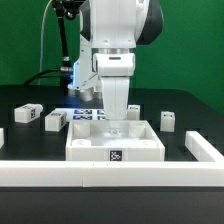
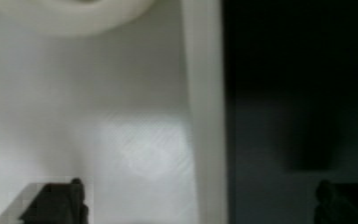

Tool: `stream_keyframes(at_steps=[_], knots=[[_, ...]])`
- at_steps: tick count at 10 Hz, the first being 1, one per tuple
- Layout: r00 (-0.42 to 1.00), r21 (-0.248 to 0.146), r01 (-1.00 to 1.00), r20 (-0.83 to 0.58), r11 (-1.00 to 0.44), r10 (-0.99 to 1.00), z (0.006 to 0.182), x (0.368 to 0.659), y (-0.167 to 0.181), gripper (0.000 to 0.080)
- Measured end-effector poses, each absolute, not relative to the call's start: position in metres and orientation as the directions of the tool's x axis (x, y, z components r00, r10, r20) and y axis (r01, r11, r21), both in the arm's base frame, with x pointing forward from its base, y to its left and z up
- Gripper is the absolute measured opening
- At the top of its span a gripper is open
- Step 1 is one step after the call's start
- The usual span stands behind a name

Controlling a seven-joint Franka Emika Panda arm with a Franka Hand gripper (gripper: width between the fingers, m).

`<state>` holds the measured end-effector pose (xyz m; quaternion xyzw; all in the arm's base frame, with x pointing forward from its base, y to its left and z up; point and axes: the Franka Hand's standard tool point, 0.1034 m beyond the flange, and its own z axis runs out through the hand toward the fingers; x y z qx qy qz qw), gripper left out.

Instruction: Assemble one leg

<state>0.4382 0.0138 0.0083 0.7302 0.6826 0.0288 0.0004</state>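
On the black table [image 1: 195, 105] we see the claw [image 2: 197, 204] wide open, low over the tray [image 1: 85, 150]; a leg [image 1: 168, 120] stands apart, at the exterior view's right.

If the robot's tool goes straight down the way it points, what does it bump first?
Probably the white tray-like piece right below the tool. The wrist view shows its edge between the open fingers, so one finger might reach the black table instead.

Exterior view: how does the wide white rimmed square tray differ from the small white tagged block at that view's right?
The wide white tray is far larger than the small white block. The tray lies beneath the arm; the block stands apart. Both are white, tagged.
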Motion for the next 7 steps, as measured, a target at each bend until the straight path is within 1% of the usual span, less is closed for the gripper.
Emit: stream_keyframes(at_steps=[1, 2, 3, 5, 6, 7], knots=[[0.072, 0.041, 0.996, 0.042, -0.074, 0.997, 0.0086, 0.4391, 0.0137, 0.0650], [0.073, 0.041, 0.996, 0.041, -0.074, 0.996, 0.0085, 0.4389, 0.0132, 0.0527], [0.073, 0.040, 0.996, 0.041, -0.075, 0.996, 0.0085, 0.4389, 0.0132, 0.0527], [0.073, 0.040, 0.996, 0.041, -0.075, 0.996, 0.0084, 0.4389, 0.0130, 0.0239], [0.073, 0.040, 0.996, 0.041, -0.075, 0.996, 0.0084, 0.4388, 0.0130, 0.0239], [0.074, 0.039, 0.996, 0.041, -0.076, 0.996, 0.0083, 0.4386, 0.0127, 0.0074]])
